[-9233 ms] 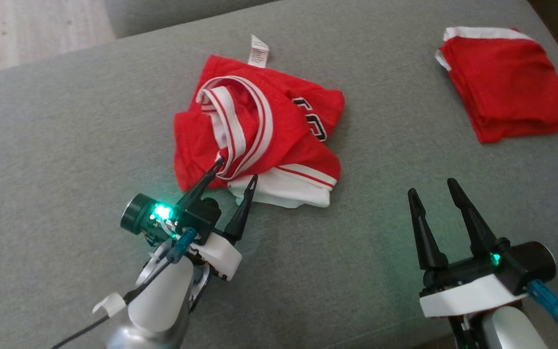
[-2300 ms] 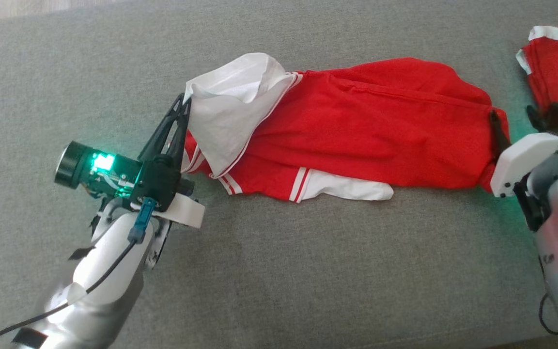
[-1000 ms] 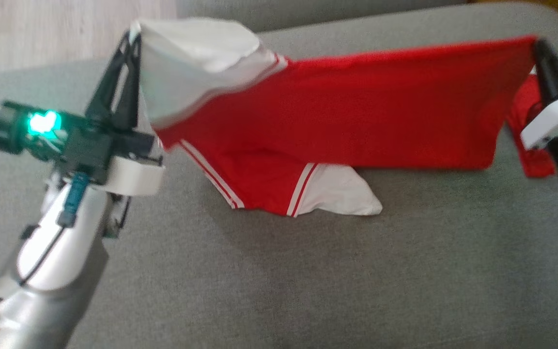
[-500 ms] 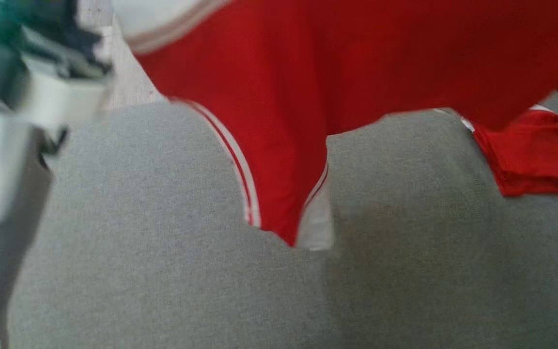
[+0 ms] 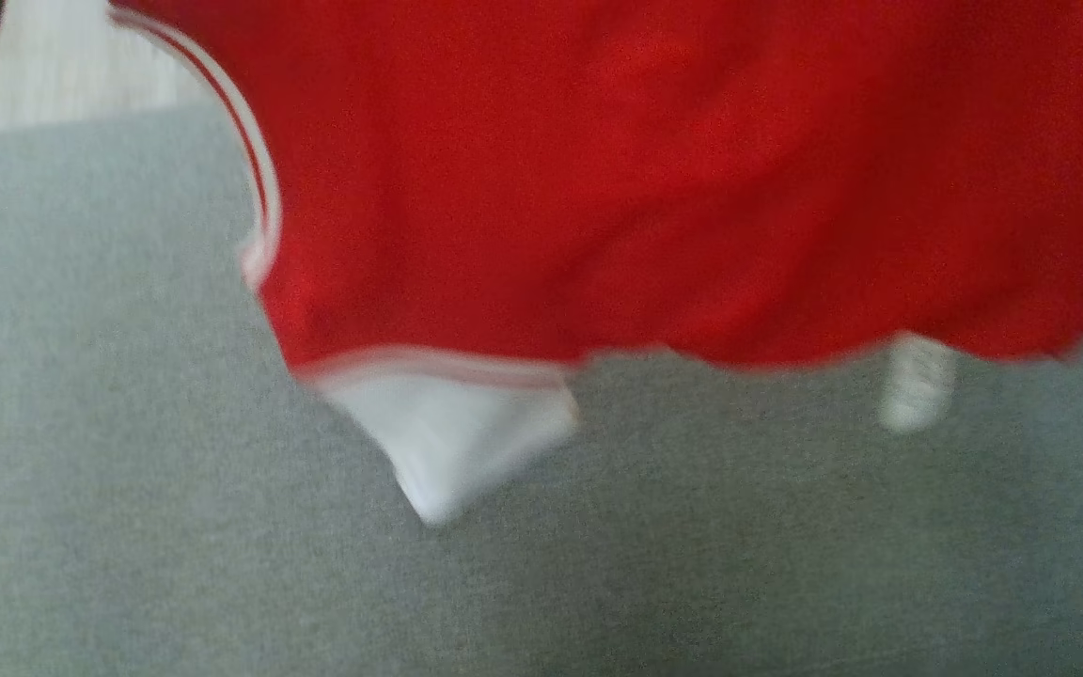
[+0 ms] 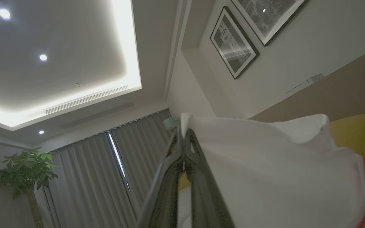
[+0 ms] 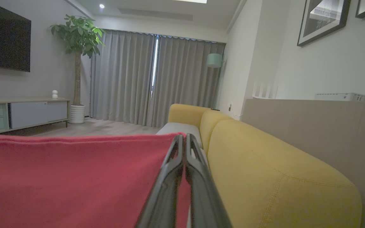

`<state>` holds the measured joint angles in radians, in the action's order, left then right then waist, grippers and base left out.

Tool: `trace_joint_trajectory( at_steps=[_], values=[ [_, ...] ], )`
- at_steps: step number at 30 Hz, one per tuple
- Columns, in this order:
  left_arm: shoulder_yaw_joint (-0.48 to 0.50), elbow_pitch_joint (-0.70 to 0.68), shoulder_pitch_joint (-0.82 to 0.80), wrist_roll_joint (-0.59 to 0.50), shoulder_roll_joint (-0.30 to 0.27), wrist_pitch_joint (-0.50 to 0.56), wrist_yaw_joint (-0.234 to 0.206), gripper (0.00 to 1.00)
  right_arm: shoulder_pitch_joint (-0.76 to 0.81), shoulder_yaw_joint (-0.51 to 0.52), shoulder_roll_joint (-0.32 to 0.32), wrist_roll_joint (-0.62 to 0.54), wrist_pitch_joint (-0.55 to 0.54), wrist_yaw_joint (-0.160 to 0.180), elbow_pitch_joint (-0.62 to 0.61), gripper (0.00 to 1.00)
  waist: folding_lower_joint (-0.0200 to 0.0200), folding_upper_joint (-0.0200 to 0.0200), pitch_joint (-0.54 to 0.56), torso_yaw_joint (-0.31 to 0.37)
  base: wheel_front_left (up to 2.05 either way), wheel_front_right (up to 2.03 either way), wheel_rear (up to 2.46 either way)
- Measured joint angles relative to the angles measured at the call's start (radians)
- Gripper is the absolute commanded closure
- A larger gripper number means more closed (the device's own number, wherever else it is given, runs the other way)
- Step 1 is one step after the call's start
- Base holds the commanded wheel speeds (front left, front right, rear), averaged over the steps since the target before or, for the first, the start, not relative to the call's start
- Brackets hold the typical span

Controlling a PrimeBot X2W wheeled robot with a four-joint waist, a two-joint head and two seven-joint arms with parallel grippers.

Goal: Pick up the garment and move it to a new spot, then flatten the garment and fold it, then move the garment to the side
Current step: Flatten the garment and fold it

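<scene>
The red jersey (image 5: 598, 188) hangs stretched above the grey cushion (image 5: 175, 564), blurred. The left gripper (image 6: 182, 134) is pinched tight on its white sleeve (image 6: 265, 164). The right gripper (image 7: 184, 139) is pinched on its red edge, beside a yellow sofa (image 7: 265, 164).

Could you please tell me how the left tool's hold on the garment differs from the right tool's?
The left tool pinches a white sleeve; the right tool pinches a red edge. The left tool points up toward the ceiling; the right tool points level toward the curtains. Both are shut on the same garment, which hangs over the grey cushion.
</scene>
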<state>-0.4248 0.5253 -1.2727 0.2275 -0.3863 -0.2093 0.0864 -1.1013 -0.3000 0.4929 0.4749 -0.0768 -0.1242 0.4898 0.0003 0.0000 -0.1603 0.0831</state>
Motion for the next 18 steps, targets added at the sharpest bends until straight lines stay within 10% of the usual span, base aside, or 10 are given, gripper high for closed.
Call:
trace_joint_trajectory(
  at_steps=[18],
  values=[
    [0.007, 0.183, -0.209, -0.011, 0.08, -0.049, 0.015, 1.0, -0.24, -0.155, -0.009, 0.043, 0.249, 0.0, 0.304, 1.0, -0.0002, 0.0, -0.181, -0.052, 0.0, 0.0, 0.0]
  ],
)
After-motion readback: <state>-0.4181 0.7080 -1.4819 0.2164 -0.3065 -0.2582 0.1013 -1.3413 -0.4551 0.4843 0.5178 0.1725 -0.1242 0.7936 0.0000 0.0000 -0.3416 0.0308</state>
